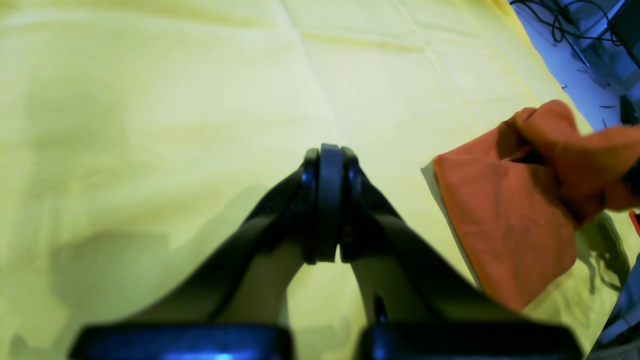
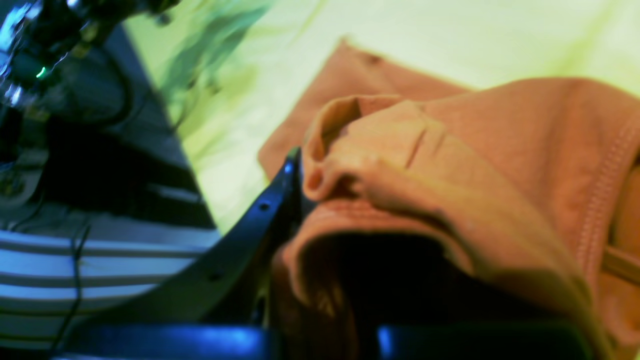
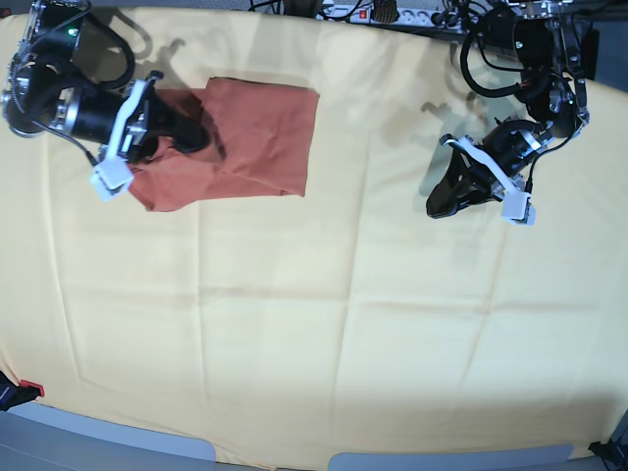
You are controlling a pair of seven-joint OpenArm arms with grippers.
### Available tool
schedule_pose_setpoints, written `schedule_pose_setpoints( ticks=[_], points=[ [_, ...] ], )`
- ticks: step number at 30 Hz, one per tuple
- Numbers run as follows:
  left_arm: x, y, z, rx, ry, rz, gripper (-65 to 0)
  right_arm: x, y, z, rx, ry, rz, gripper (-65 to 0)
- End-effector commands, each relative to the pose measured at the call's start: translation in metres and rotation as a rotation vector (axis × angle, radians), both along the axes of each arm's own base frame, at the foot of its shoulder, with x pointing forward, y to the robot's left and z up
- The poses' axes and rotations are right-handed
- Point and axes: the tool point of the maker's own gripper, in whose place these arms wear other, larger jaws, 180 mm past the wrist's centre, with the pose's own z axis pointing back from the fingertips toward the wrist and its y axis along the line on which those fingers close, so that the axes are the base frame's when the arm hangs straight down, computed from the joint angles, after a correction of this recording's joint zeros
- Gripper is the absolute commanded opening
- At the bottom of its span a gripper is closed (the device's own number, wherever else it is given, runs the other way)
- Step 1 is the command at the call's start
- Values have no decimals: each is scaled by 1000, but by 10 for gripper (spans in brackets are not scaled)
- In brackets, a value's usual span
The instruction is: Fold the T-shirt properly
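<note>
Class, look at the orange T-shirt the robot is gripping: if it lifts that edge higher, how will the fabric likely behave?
The T-shirt will probably droop: it already bunches and sags around the right end effector. It seems light, since a pinch raises a whole fold. It may drag rather than slide, lying flat on the yellow cloth.

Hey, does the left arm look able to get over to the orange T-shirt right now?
Probably yes. Only bare yellow cloth lies between the left end effector, shut and empty, and the T-shirt. The far end of the shirt is taken, though: the right end effector is shut on it.
</note>
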Motion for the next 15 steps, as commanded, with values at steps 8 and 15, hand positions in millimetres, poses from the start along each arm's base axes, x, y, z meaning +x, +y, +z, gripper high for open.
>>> schedule_pose_setpoints(
  ticks=[8,15],
  points=[
    [4,1,13,-12,-43,-5,-650,11,42,24,76,-87,129,-650],
    [4,1,13,-11,-42,-5,-650,20,55,14,24,-96,122,-650]
  ],
)
